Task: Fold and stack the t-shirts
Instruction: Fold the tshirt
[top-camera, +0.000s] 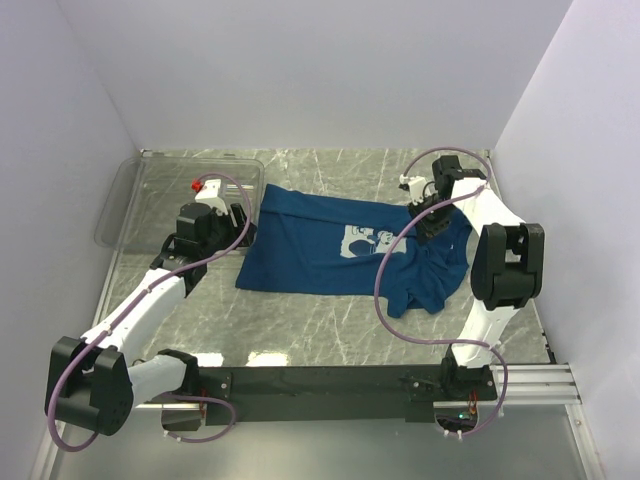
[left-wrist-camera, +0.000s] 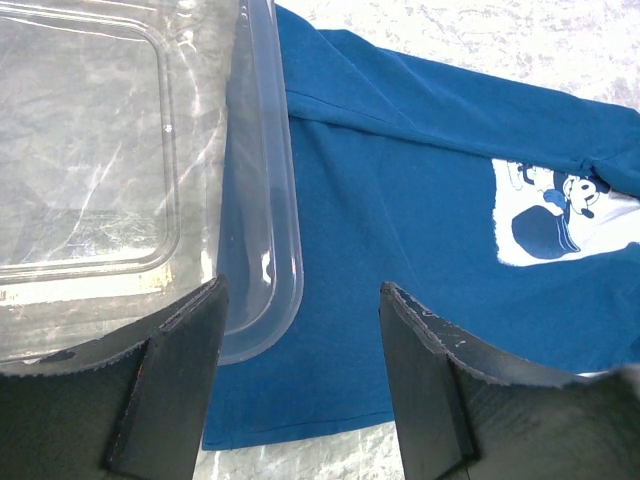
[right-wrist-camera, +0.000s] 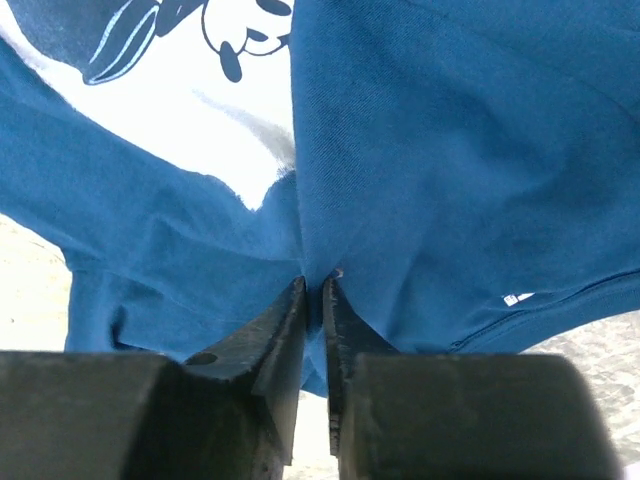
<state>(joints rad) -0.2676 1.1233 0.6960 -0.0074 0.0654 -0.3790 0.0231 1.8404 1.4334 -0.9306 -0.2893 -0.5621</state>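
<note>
The dark blue t-shirt (top-camera: 320, 250) lies on the table, flat at its left and bunched on its right. Only a thin fold is caught there, so I judge a lift could slip or drag the shirt crooked. The right gripper (right-wrist-camera: 313, 285) is pinched nearly together on that fold beside the print, while the left gripper (left-wrist-camera: 300, 292) is spread wide and empty over the shirt's edge and the plastic bin (left-wrist-camera: 265, 200).

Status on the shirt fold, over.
Left gripper open, above t-shirt edge. Right gripper shut on t-shirt fabric. T-shirt unfolded, bunched at right gripper. Clear bin rim against t-shirt edge.
</note>
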